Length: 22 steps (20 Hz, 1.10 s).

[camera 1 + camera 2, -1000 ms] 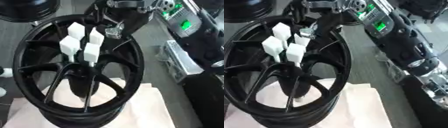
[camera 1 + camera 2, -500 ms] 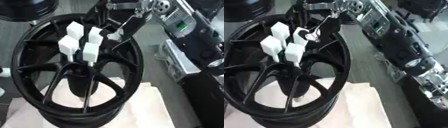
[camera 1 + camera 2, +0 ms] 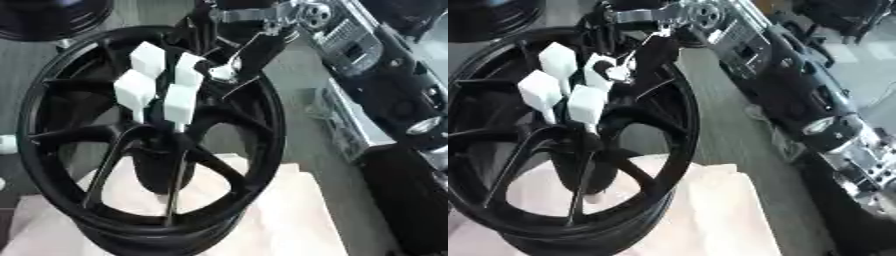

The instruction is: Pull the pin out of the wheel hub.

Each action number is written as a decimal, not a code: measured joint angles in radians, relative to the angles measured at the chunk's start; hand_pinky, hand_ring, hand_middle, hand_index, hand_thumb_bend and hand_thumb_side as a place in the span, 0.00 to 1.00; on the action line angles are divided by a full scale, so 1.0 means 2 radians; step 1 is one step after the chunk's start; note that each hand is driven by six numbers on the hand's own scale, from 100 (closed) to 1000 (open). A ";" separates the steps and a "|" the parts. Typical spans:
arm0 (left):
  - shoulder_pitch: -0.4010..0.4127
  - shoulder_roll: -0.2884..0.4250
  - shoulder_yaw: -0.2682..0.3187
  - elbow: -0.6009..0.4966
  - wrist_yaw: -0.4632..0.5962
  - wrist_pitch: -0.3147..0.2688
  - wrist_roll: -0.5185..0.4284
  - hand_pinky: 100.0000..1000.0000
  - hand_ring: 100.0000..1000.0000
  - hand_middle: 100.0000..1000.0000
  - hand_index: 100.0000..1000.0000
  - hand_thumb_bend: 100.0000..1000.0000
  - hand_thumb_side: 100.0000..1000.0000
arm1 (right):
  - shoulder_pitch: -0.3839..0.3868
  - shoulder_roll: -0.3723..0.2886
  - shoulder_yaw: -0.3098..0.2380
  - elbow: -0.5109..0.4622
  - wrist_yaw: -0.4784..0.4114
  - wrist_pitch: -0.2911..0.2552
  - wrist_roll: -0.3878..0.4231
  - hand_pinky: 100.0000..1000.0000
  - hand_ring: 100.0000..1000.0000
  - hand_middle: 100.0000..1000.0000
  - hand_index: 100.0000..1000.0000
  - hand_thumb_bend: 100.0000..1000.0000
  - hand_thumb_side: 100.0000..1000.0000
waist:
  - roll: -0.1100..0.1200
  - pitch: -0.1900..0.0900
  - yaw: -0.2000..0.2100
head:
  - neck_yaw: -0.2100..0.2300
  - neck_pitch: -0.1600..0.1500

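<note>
A black spoked wheel hub (image 3: 262, 125) lies tilted on a white cloth (image 3: 289, 210). Several pins with white block heads stand in its centre, thin stems running down to the hub boss. My right hand (image 3: 241, 47), black with silver links, comes in from the top over the far rim. Its fingers (image 3: 616, 74) curl against the right side of the far right pin (image 3: 187, 71), with a dark part of the hand just right of that head. The other pins (image 3: 133, 89) stand free. My left hand shows in no view.
My right arm (image 3: 824, 115), black with silver joints, fills the right side down to the lower corner. Another dark wheel (image 3: 52, 20) lies at the far left. Grey floor (image 3: 306, 130) runs between the hub and the arm.
The hand's fingertip has sunk slightly along the far right pin's head. The pins stand where they were. The picture has shifted a little, so the camera has moved.
</note>
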 measured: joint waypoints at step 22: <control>0.000 0.000 0.000 0.003 -0.001 0.000 0.004 0.88 0.95 0.95 0.79 0.04 1.00 | 0.005 0.006 -0.003 0.013 0.041 -0.012 -0.024 0.61 0.70 0.74 0.92 0.00 0.74 | -0.001 0.005 -0.004 | -0.013 0.000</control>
